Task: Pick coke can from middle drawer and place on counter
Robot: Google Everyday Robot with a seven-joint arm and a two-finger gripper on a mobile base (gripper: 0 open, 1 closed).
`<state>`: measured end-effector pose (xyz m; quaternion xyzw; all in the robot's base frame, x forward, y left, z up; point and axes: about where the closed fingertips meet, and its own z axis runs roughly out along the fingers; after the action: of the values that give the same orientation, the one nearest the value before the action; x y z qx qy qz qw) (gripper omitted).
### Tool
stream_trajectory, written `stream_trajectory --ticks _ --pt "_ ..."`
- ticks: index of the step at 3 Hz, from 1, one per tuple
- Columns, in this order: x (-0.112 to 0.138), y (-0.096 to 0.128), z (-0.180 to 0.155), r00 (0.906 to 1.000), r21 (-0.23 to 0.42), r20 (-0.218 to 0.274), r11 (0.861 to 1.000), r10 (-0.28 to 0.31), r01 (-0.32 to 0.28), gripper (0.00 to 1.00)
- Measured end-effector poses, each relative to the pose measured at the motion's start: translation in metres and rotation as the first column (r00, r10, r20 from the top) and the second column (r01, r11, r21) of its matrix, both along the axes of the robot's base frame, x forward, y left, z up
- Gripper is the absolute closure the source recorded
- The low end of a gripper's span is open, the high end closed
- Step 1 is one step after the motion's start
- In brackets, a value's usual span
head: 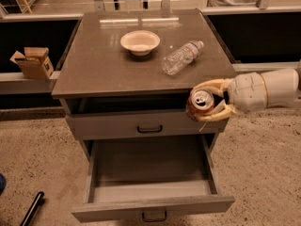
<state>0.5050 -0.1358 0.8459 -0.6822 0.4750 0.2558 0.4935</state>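
The coke can [202,104], red with a silver top facing the camera, is held in my gripper [197,102]. The cream fingers [212,84] are shut around it from the right. The can hangs in the air at the front right corner of the counter [103,65], just below its edge and in front of the cabinet's right side. The middle drawer [150,206] is pulled far out below, and its inside shows nothing in it. My white arm [263,91] reaches in from the right.
A cream bowl [140,41] and a clear plastic water bottle [182,57] lying on its side rest on the counter. The top drawer [141,126] stands slightly ajar. A cardboard box [33,62] sits on a ledge at left. A black rod [32,209] lies on the floor.
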Motion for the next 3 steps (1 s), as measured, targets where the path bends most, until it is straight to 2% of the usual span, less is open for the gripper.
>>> stream_trajectory --ticks 1,2,3 --pt "0.044 -0.009 0.023 0.992 -0.11 -0.067 0.989 -0.107 0.1 1.0" --pt "0.083 -0.025 0.042 0.9624 -0.101 -0.163 0.974 -0.218 0.203 1.0" --pt "0.111 -0.038 0.054 0.932 -0.034 -0.214 0.956 -0.292 0.292 1.0"
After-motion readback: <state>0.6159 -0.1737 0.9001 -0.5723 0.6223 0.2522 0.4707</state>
